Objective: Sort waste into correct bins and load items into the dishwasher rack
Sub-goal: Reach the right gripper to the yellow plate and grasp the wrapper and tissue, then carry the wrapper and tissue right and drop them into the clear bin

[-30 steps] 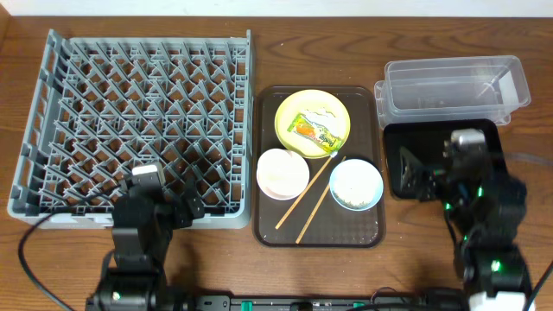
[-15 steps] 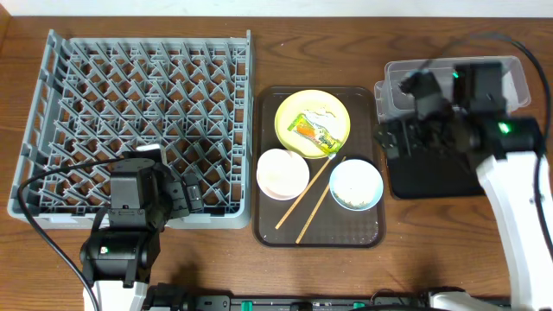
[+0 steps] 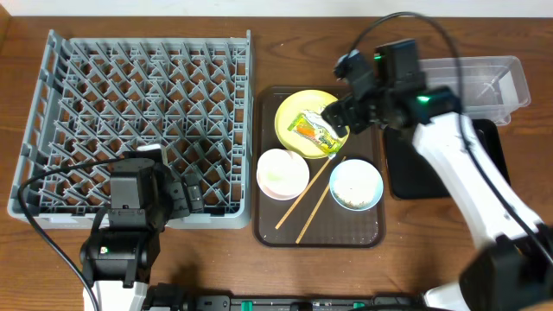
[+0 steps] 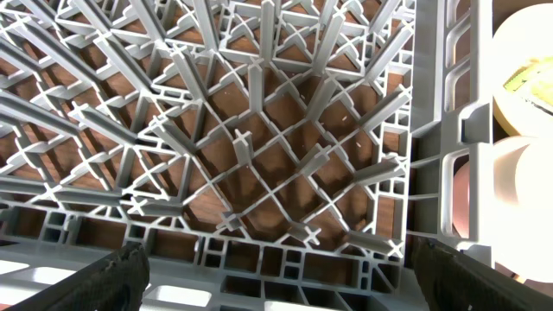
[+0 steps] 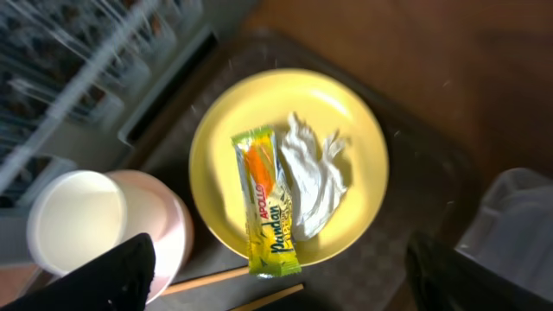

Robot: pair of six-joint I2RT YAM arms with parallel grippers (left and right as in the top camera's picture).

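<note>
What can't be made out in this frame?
Black tray: overhead, the right arm crosses its middle.
Clear tub: overhead, the same arm hides its left end.
Light blue bowl: contents too small overhead; outside both wrist views.
White cup: right wrist, a blurred finger covers its lower edge.

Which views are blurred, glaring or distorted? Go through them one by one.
Overhead: sharp except for the blurred moving right arm, and evenly lit, soft shadows only. Left wrist: dishwasher rack crisp, but its pegs splay from wide-angle distortion; the white bowl at the right edge is blown out. Right wrist: snack wrapper and plate readable, the rack at upper left smeared.
</note>
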